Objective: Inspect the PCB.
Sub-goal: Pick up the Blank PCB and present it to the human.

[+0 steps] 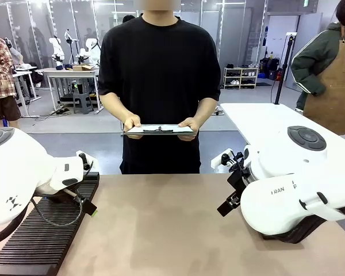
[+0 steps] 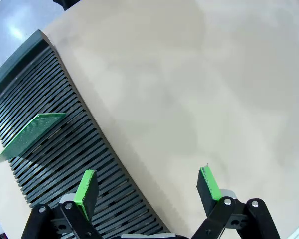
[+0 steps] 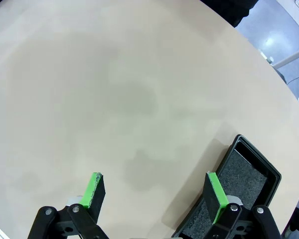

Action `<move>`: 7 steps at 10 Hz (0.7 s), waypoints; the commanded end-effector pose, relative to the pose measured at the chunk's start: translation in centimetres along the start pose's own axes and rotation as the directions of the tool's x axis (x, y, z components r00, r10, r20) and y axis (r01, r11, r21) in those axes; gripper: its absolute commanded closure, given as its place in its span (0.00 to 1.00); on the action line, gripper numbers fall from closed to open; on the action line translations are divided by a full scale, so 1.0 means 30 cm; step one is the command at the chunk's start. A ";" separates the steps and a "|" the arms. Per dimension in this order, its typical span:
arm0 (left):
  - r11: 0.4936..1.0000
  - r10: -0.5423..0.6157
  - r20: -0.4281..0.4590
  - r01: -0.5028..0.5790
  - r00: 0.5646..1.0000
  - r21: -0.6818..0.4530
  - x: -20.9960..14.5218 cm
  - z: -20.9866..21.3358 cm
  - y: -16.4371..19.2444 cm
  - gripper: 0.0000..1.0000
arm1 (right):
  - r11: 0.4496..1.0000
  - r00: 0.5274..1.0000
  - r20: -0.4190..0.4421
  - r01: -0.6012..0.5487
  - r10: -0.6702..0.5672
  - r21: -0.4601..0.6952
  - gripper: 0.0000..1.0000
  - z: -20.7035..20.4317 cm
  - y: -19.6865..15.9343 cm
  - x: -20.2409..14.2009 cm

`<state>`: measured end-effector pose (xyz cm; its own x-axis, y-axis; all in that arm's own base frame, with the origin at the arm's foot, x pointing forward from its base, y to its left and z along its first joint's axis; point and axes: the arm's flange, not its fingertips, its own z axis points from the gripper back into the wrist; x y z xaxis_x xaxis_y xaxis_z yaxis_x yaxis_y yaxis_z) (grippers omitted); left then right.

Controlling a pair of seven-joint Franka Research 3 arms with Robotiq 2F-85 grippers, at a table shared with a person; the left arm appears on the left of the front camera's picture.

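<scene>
PCB, thin speckled green, stands slotted in ribbed black rack.

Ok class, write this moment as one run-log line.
left tool: open, empty | right tool: open, empty | circuit board: standing in rack, untouched | person: holds clipboard

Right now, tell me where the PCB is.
In the left wrist view the PCB sits tilted on the slotted black rack, on the robot's left side of the table, beyond and left of the open left gripper.
</scene>
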<state>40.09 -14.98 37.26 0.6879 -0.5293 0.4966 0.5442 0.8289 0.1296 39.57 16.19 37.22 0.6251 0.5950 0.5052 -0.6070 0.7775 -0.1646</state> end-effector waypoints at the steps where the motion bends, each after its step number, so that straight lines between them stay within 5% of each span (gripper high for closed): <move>1: 1.000 0.000 0.000 0.000 1.000 0.000 0.000 0.000 0.000 0.00 | 1.000 1.000 0.001 0.005 -0.005 0.003 0.00 0.000 0.007 0.002; 4: 0.999 -0.028 -0.034 0.029 0.999 0.024 0.063 0.072 0.018 0.00 | 1.000 1.000 -0.011 0.030 -0.030 0.011 0.00 0.099 -0.040 0.042; 7: 0.985 0.028 -0.145 -0.052 0.989 -0.167 0.135 0.285 0.091 0.00 | 0.977 0.987 -0.074 0.153 -0.143 0.151 0.00 0.335 -0.131 0.090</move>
<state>40.16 -15.15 44.22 0.7382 -0.5243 0.4245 0.5707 0.8209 0.0215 39.02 14.08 45.12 0.7104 0.5122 0.4827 -0.5738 0.8186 -0.0242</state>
